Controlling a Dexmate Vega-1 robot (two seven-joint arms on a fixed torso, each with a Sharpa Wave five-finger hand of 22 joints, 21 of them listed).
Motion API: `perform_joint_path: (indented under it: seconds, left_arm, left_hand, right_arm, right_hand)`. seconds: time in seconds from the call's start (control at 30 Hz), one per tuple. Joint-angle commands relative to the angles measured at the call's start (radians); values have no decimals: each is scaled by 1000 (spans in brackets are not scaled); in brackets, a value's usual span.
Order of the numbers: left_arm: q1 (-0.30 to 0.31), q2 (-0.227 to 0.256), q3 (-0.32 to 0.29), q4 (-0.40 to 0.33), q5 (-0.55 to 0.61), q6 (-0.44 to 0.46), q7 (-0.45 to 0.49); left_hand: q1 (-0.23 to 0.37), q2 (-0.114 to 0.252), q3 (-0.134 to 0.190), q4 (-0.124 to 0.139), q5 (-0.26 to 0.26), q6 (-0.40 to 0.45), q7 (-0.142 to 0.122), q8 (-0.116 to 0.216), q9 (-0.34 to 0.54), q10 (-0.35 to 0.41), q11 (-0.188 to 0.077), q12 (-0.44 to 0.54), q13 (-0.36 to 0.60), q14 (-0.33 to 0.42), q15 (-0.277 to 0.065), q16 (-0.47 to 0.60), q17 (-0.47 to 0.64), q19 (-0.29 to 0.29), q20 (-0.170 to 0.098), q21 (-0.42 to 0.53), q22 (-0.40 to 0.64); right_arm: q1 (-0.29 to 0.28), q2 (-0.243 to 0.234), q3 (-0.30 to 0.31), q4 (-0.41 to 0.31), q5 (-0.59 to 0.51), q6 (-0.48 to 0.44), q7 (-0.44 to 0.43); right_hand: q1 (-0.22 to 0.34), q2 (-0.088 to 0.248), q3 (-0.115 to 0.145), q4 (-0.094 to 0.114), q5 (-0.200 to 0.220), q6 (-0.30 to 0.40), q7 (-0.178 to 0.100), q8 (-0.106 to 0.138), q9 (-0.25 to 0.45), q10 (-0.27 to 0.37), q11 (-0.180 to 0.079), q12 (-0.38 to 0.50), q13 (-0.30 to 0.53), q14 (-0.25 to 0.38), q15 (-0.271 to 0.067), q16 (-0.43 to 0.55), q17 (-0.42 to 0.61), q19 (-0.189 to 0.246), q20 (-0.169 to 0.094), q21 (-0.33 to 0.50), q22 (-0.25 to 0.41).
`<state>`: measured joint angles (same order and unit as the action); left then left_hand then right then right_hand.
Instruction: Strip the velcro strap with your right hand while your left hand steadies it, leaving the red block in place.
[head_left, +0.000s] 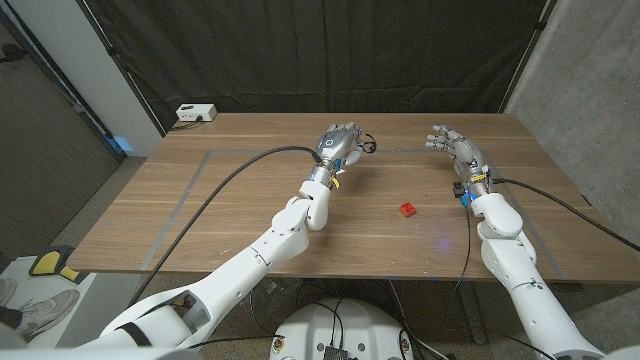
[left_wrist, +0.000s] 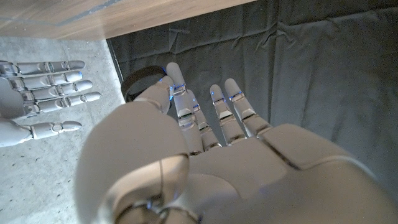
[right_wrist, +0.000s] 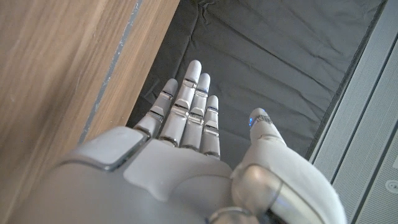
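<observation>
Left robot hand (head_left: 340, 143): raised over the far middle of the tabletop (head_left: 230, 215). Head view shows a black velcro strap (head_left: 367, 146) just at its fingertips, toward the right side. Left wrist view shows the strap (left_wrist: 139, 83) as a dark loop touching the thumb side of the hand (left_wrist: 205, 155), seemingly pinched between thumb and a finger; the other fingers (left_wrist: 236, 106) are extended and slightly spread.

Right robot hand (head_left: 455, 148): over the far right part of the tabletop, released, fingers apart, grasping nothing. Right wrist view shows the fingers (right_wrist: 189, 109) straight and close together, thumb off to the side, beyond the tabletop's edge (right_wrist: 74, 68), against a black curtain (right_wrist: 267, 56). Left wrist view catches the same hand (left_wrist: 40, 93) from the side, fingers straight, near the strap but apart from it.

Red block (head_left: 407, 210): on the tabletop, nearer the robot than both hands, between the 2 arms, closer to the right forearm. Well apart from the strap.

Strap detail: head view gives a small dark loop; the loop form reads also from the left wrist camera.

Surroundings: white box (head_left: 196, 113) with a cable, on the tabletop's far left corner. Grey tape lines (head_left: 175, 205) mark the tabletop's left part.
</observation>
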<state>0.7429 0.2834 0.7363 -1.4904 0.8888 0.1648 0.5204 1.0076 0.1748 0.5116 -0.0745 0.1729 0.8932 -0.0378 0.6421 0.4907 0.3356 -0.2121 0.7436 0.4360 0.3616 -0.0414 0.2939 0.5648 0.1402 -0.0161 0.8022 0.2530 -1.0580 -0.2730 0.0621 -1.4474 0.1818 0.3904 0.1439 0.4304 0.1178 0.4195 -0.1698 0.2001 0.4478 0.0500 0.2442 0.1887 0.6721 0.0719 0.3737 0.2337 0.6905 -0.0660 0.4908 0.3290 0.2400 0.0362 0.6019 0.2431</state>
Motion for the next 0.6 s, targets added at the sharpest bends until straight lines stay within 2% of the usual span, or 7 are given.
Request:
perform_joint_path:
  seconds: [0.03, 0.13, 0.33, 0.47, 0.6]
  left_arm:
    - [-60, 16, 29, 72, -67, -128, 56]
    - [-73, 14, 37, 87, -67, -144, 59]
    - [-100, 10, 61, 118, -55, -179, 77]
    - [-116, 1, 79, 151, -28, -194, 121]
    - [-131, -11, 98, 184, 3, -203, 175]
  left_hand:
    - [10, 15, -16, 6, 2, 15, -54, 20, 11, -26, 0, 11, 21, -19, -167, 17, 31, -16, 1, 25, 15]
    - [14, 12, -29, 7, 4, 28, -57, 21, -1, -24, -3, 27, 39, -14, -172, 31, 53, -20, -5, 41, 21]
    - [21, 12, -41, 6, 6, 29, -61, 20, -9, -24, -2, 43, 60, -14, -173, 45, 78, -23, -7, 58, 25]
    - [26, 10, -53, 5, 7, 28, -65, 20, -11, -24, -2, 58, 79, -13, -177, 58, 99, -27, -9, 71, 28]
    - [29, 11, -58, 4, 8, 32, -64, 21, -15, -25, -2, 66, 90, -14, -178, 64, 111, -26, -10, 80, 30]
  right_arm:
    - [-56, -95, -38, -114, -79, -28, -73]
    - [-72, -126, -44, -149, -118, -46, -98]
    - [-106, -187, -52, -230, -201, -100, -143]
    - [-129, -223, -50, -280, -246, -141, -163]
    - [-156, -252, -41, -336, -288, -193, -181]
  right_hand:
    - [34, -3, -1, -6, 1, 18, 0, -4, 2, 25, -13, 10, 11, 14, -35, 42, 35, 12, 0, 18, 13]
    - [57, -5, -2, -8, -1, 21, -1, -8, 2, 33, -22, 14, 18, 14, -51, 71, 61, 14, 2, 29, 22]
    - [98, -8, -2, -10, -6, 38, -10, -11, 3, 43, -32, 21, 31, 0, -62, 113, 106, 14, 1, 45, 35]
    - [150, -12, -6, -9, -12, 56, -13, -16, 4, 65, -45, 37, 51, -21, -72, 173, 169, 12, 1, 66, 54]
    - [172, -16, -18, -3, -18, 68, -14, -21, 5, 80, -49, 51, 68, -25, -79, 224, 219, 9, -3, 83, 68]
